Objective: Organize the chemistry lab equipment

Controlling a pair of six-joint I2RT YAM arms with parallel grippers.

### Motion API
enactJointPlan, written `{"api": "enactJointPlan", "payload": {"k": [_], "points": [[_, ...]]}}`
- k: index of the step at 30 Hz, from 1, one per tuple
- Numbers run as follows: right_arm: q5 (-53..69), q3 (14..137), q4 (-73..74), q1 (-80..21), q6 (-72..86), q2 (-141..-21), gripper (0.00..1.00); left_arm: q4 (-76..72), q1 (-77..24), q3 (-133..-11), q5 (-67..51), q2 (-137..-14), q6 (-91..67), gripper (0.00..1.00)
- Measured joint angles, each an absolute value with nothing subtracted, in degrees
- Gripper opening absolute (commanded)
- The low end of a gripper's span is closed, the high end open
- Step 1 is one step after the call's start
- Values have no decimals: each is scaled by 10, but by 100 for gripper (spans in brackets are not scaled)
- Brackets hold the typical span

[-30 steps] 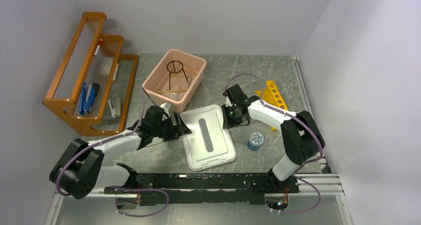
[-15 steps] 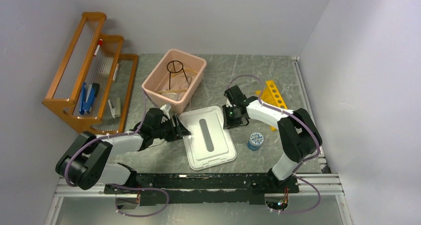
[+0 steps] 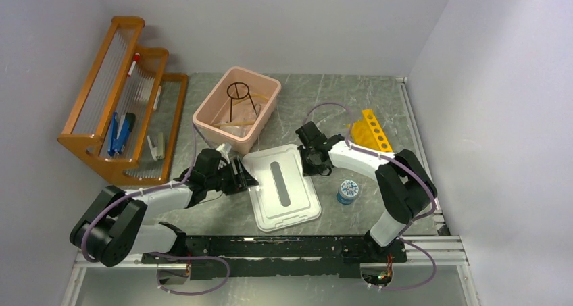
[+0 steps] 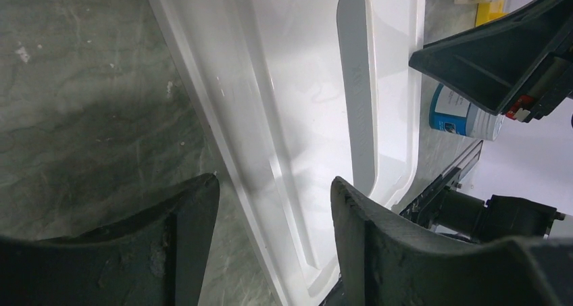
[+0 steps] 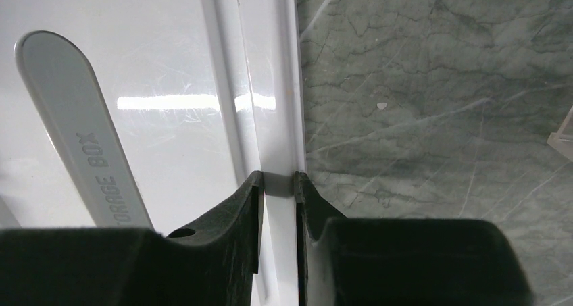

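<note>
Claws both sit at the flat white plastic lid lying on the grey marbled bench. Right claw is pinched narrow on the lid's right rim, pads tight on either side of the edge. Left claw is a different story: it stands wide, straddling the lid's left rim, one finger over the bench and one over the lid, neither visibly pressing on it.

As for the lab stuff, the black wire tripod ring stands upright inside the pink plastic tub just behind the lid. Yellow plastic tube rack lies on the bench behind the right arm. Small round blue-and-white container sits just right of the lid. Orange wooden rack is off by the left wall.
</note>
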State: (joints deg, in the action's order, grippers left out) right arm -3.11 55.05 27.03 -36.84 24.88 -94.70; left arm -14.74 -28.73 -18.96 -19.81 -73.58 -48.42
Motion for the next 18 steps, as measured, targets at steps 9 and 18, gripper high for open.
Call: {"api": "enactJointPlan", "payload": {"k": [9,18], "points": [[-21,550,285,-371,252,-922,0,-108,-288,-191,-172,-698,-473,88],[38,590,304,-353,253,-878,0,-112,-288,-182,-169,-686,-478,87]]}}
